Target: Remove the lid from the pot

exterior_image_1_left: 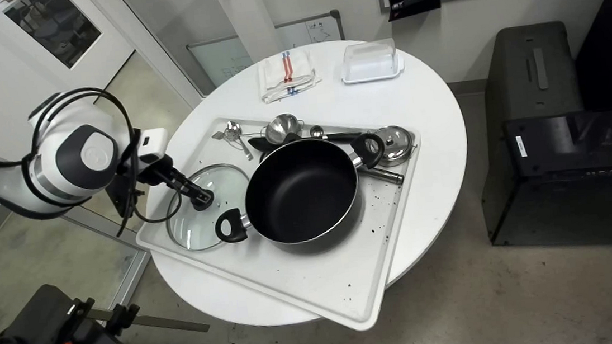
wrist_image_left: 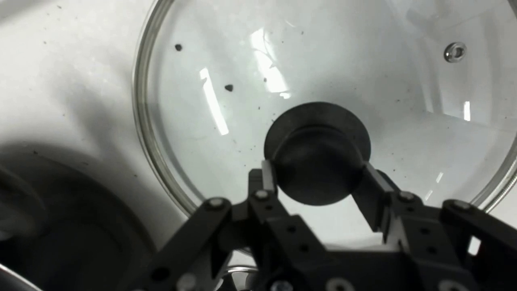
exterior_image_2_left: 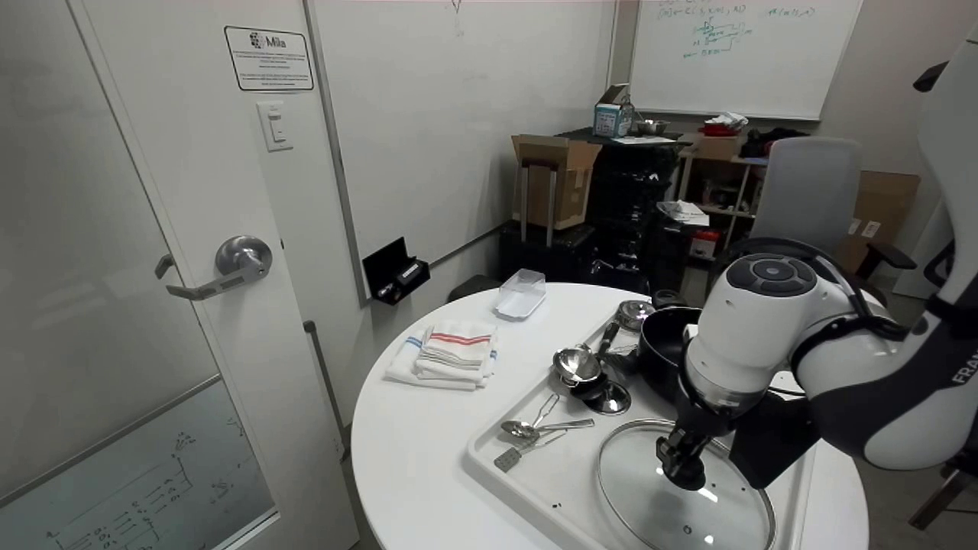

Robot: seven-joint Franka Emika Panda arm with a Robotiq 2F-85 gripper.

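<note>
1. While clenched on the black knob (wrist_image_left: pixel 318 157) of the lid (wrist_image_left: pixel 343 81), touches it on both sides with the two fingers (wrist_image_left: pixel 371 198) of the gripper (wrist_image_left: pixel 318 169).
2. Find the lid off the pot (exterior_image_1_left: pixel 302 189), just beside it, roughly level over one end of the white tray (exterior_image_1_left: pixel 249 283); cannot tell about contact beneath.
3. Trace its metal rim (wrist_image_left: pixel 141 101) close to the tray's raised edge on the side away from the pot.
4. See little room on the pot's side, with one loop handle (exterior_image_1_left: pixel 240 232) across the lid's rim in an exterior view; cannot tell about touching.
5. See wider room beyond the pot, over tray floor sprinkled with dark specks (exterior_image_1_left: pixel 373 231), up to the raised edge.
6. Note one tray corner jutting past the edge of the round table (exterior_image_1_left: pixel 441 181).
7. Count one lid, one pot with two loop handles, one tray, one table.
8. Near the pot, on the tray, count one silver bowl (exterior_image_1_left: pixel 282 128), one small silver lidded pan (exterior_image_1_left: pixel 400 143) and several slim silver utensils (exterior_image_2_left: pixel 519 430), too overlapped for a sure tally.
9. Farther out, count one pile of folded towels (exterior_image_1_left: pixel 276 68) and one white dish (exterior_image_1_left: pixel 372 70) with a see-through cover.
</note>
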